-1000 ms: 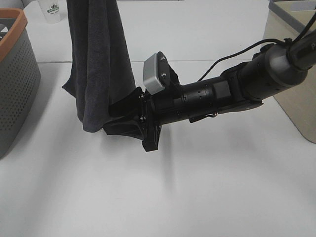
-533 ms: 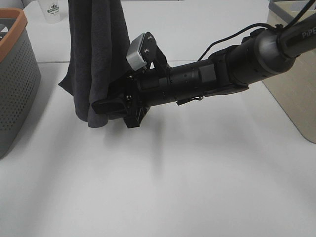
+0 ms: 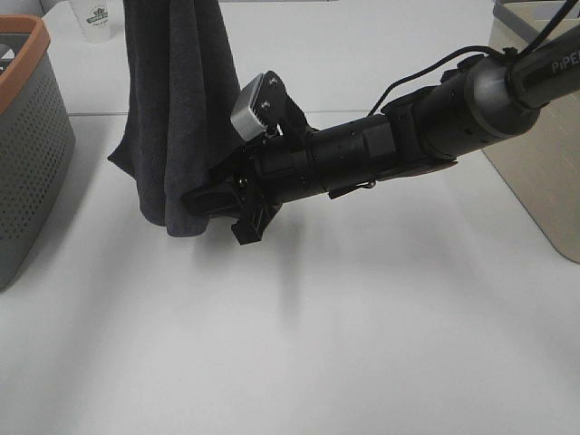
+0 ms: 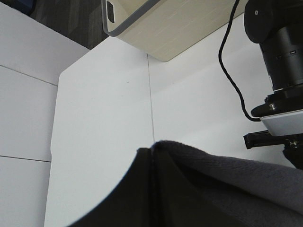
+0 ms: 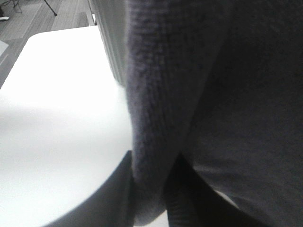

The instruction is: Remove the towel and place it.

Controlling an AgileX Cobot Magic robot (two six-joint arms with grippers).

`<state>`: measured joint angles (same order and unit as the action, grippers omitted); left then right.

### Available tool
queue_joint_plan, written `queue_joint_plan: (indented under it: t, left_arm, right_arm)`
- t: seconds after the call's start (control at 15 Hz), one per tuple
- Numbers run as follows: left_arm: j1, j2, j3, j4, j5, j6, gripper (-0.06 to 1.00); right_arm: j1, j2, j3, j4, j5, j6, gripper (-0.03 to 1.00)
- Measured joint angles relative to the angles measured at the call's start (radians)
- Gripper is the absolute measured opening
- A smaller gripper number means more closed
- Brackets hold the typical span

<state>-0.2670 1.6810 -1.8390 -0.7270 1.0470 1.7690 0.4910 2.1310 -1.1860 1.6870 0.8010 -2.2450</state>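
Note:
The towel (image 3: 177, 109), dark charcoal, hangs in long folds from above the top of the exterior high view, its lower end just over the white table. My right gripper (image 3: 195, 201) reaches across from the right to the towel's lower edge. In the right wrist view a thick fold of the towel (image 5: 236, 94) runs down between the two fingers of the right gripper (image 5: 151, 194), which press on it from both sides. The left gripper (image 4: 154, 161) is shut, with the towel (image 4: 227, 179) bunched right against it.
A grey perforated basket with an orange rim (image 3: 27, 136) stands at the left edge. A beige bin (image 3: 535, 136) sits at the right, also seen as the beige bin (image 4: 180, 28). A white cup (image 3: 95, 18) is at the back left.
The right arm has swung left into the towel's lower edge, and its fingers have closed in on a fold. The towel's hanging end shifted a little.

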Motion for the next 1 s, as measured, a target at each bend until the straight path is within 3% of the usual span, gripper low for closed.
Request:
queue_joint_plan:
  t: [0.13, 0.27, 0.4, 0.67, 0.87, 1.0]
  left_arm:
    - [0.0, 0.0, 0.0, 0.033, 0.002, -0.008, 0.0]
    - [0.0, 0.0, 0.0, 0.074, 0.003, -0.08, 0.0]
    - [0.0, 0.0, 0.0, 0.113, -0.005, -0.258, 0.0]
    - [0.0, 0.001, 0.0, 0.217, -0.023, -0.492, 0.0]
    - [0.0, 0.035, 0.0, 0.256, -0.029, -0.568, 0.0]
    - [0.0, 0.052, 0.002, 0.249, -0.051, -0.601, 0.0]
  right_arm:
    - [0.0, -0.001, 0.0, -0.081, -0.001, 0.057, 0.11]
    - [0.0, -0.022, 0.0, -0.202, -0.014, 0.17, 0.02]
    - [0.0, -0.089, 0.0, -0.372, -0.074, 0.373, 0.02]
    - [0.0, -0.248, 0.0, -0.825, -0.2, 0.738, 0.02]
    - [0.0, -0.376, -0.01, -1.127, -0.201, 0.961, 0.02]
    - [-0.022, -0.424, -0.049, -1.246, -0.148, 1.058, 0.02]
